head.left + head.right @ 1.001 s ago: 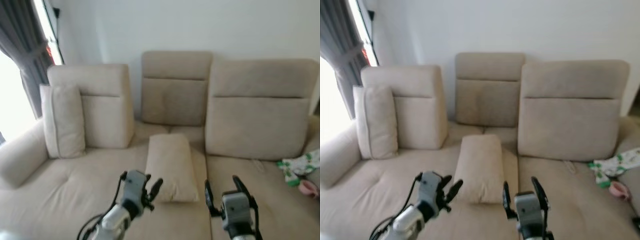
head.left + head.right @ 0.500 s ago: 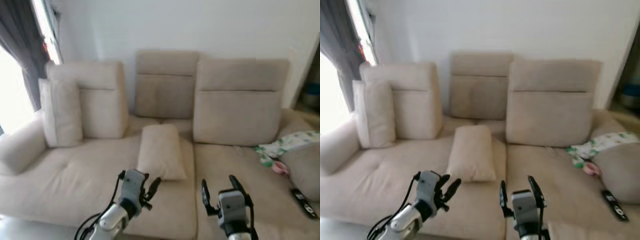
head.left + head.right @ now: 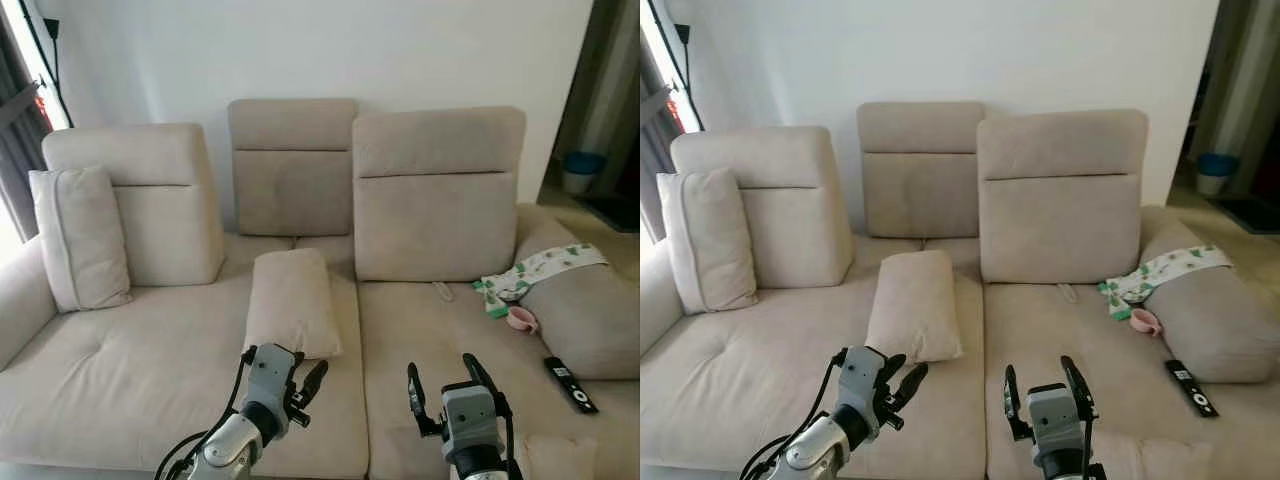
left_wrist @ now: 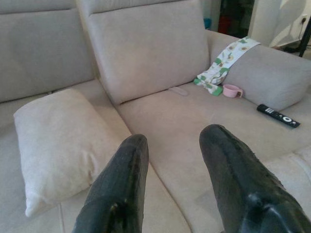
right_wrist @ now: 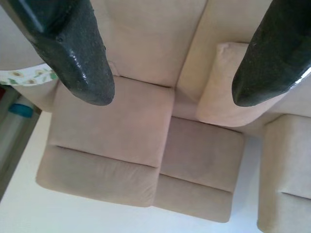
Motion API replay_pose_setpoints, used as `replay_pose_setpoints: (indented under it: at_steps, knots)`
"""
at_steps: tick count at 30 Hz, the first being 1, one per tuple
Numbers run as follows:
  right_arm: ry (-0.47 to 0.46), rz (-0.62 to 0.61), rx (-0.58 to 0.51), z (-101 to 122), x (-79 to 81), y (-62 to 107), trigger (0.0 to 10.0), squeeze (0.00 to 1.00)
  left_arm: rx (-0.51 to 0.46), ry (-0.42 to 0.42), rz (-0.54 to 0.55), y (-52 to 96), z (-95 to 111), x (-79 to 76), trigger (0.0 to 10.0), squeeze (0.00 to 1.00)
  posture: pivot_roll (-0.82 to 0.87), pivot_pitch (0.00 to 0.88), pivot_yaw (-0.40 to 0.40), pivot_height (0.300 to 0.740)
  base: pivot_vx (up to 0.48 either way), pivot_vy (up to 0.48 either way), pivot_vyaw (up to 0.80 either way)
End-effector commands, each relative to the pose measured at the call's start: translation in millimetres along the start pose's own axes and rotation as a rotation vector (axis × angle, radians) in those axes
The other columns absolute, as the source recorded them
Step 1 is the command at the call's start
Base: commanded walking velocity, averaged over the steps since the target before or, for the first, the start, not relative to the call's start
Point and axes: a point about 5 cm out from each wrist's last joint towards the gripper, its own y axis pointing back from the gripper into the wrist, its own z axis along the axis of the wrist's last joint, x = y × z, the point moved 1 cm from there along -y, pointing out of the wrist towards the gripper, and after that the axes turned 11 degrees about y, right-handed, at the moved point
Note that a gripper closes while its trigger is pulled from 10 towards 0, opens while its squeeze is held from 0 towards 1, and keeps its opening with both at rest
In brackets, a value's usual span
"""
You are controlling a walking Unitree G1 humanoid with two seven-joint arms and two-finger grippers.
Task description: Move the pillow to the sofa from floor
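A beige rectangular fabric pillow (image 3: pixel 291 303) lay flat on the seat of the beige fabric sofa (image 3: pixel 120 360), its long axis running near to far, just beyond the left hand (image 3: pixel 300 385), nearer than the right hand (image 3: pixel 441 381), both open and empty.

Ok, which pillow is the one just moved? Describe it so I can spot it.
Start at the beige sofa, then find the narrow middle backrest. The pillow lies flat on the seat just in front of it, lengthwise toward the robot. The other pillow stands upright against the left backrest.
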Motion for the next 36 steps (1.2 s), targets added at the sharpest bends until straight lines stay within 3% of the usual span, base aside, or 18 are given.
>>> replay_pose_setpoints:
  at_steps: [1, 9, 36]
  knots:
    - [-0.01, 0.015, -0.001, 1.0, 3.3, -0.1, 10.0, 0.0, -0.002, 0.013, 0.02, 2.8, -1.2, 5.1, 10.0, 0.0, -0.07, 0.0, 0.064, 0.74, 0.0, 0.0, 0.0]
    - [-0.004, 0.024, 0.011, -2.3, 3.4, 1.1, 10.0, 0.0, -0.006, 0.015, 0.012, 3.0, -0.9, 4.7, 10.0, 0.0, -0.07, 0.0, 0.062, 0.74, 0.0, 0.0, 0.0]
    - [0.003, 0.024, 0.029, -5.0, 3.7, 2.2, 10.0, 0.0, 0.004, 0.016, 0.005, 2.3, -3.5, 2.2, 10.0, 0.0, -0.08, 0.0, 0.062, 0.74, 0.0, -0.461, 0.0]
